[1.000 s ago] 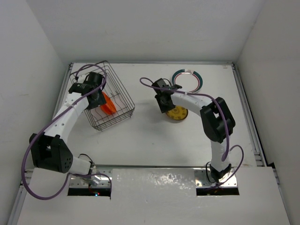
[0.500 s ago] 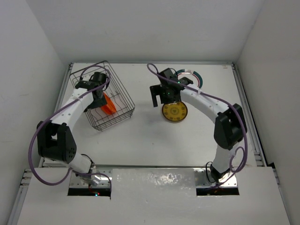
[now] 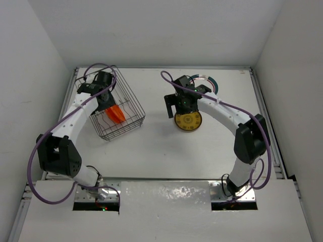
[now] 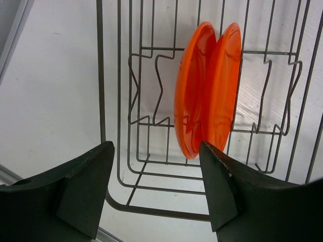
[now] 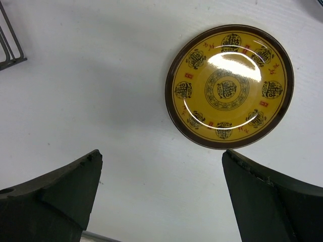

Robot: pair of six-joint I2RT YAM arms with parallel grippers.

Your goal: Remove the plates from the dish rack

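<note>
two orange plates (image 4: pixel 207 91) left upright in the dish rack (image 4: pixel 100 101), my left gripper (image 4: pixel 154 166) hanging over them, jaws apart, gripping nothing. a second ago my right gripper (image 5: pixel 161 161) was down on the yellow plate (image 5: pixel 229 85); now it's lifted, jaws wide, plate flat on the table (image 5: pixel 101 75). one more unloaded!

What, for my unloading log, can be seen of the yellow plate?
The yellow plate is round, glossy, with a dark brown rim, a ring of dark medallions around a central one, and small red marks. It lies flat, face up, on the table; nothing touches it; the open right claw hangs above.
</note>
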